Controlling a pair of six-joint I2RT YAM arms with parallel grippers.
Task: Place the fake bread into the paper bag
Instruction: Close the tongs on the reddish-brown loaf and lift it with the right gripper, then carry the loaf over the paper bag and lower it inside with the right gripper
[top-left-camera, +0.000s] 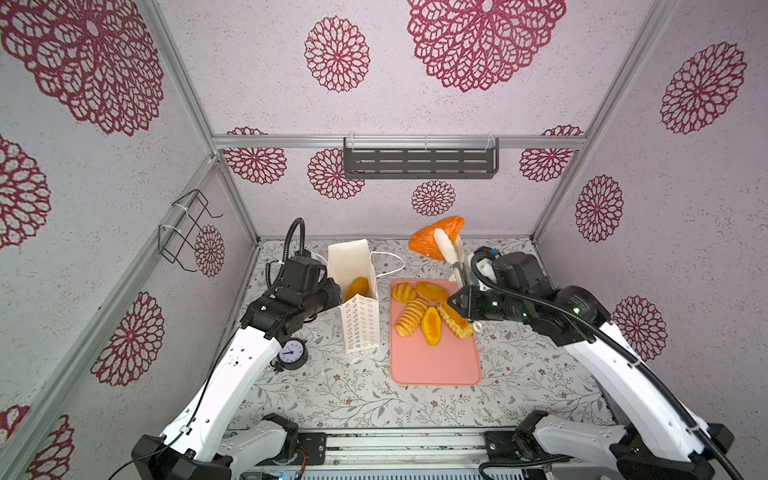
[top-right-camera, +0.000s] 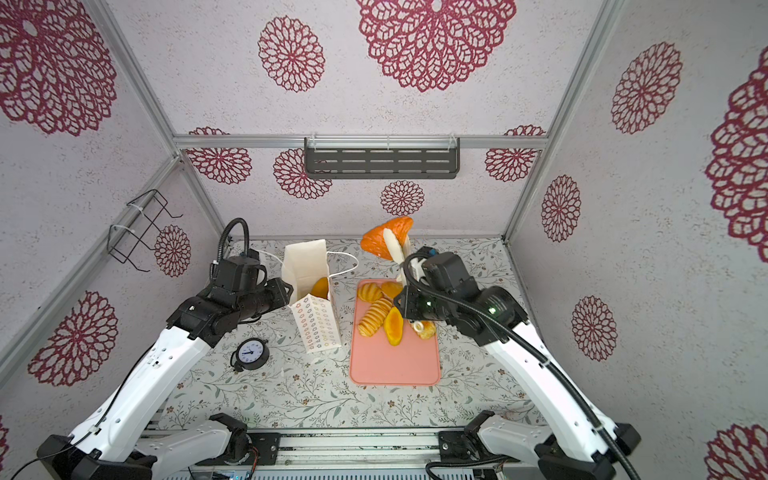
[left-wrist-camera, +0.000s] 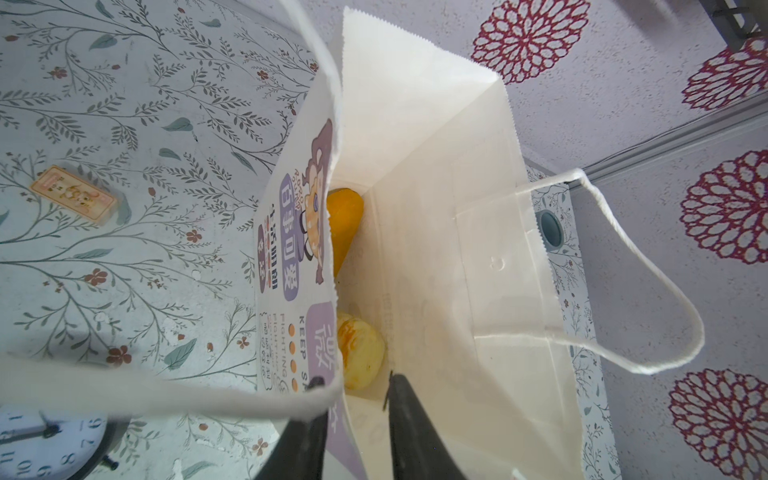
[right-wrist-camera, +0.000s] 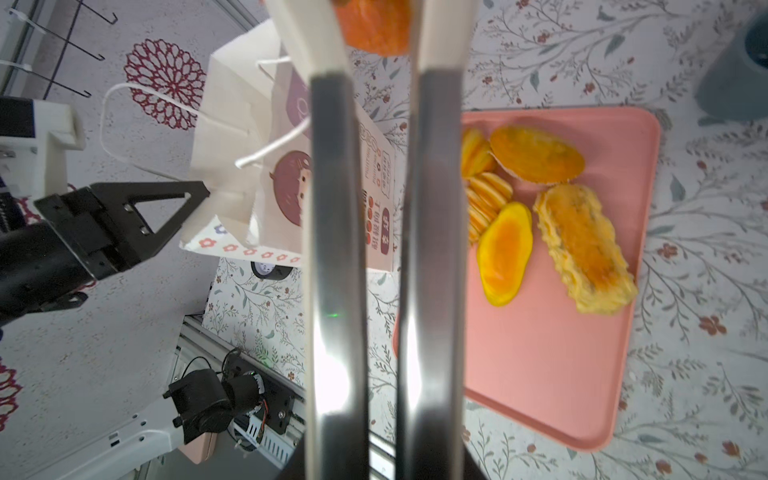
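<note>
The white paper bag (top-left-camera: 361, 324) (top-right-camera: 318, 324) stands open left of the pink tray (top-left-camera: 436, 357). Inside it lie an orange bun (left-wrist-camera: 345, 212) (top-left-camera: 357, 287) and a pale roll (left-wrist-camera: 361, 353). My left gripper (left-wrist-camera: 353, 380) (top-left-camera: 338, 293) straddles the bag's printed wall at the rim, one finger inside, one outside, with a gap still showing. My right gripper (top-left-camera: 461, 280) (right-wrist-camera: 382, 449) is shut on metal tongs (top-left-camera: 446, 249) (right-wrist-camera: 332, 208). The tongs pinch an orange bread (top-left-camera: 428, 241) (top-right-camera: 378, 241) high above the tray's far end. Several breads (top-left-camera: 431, 325) (right-wrist-camera: 582, 245) rest on the tray.
A small black clock (top-left-camera: 293, 353) (top-right-camera: 250, 353) stands near the left arm. A grey cup (right-wrist-camera: 739, 75) sits beyond the tray's far corner. A dark shelf (top-left-camera: 419, 162) hangs on the back wall and a wire rack (top-left-camera: 187, 232) on the left wall.
</note>
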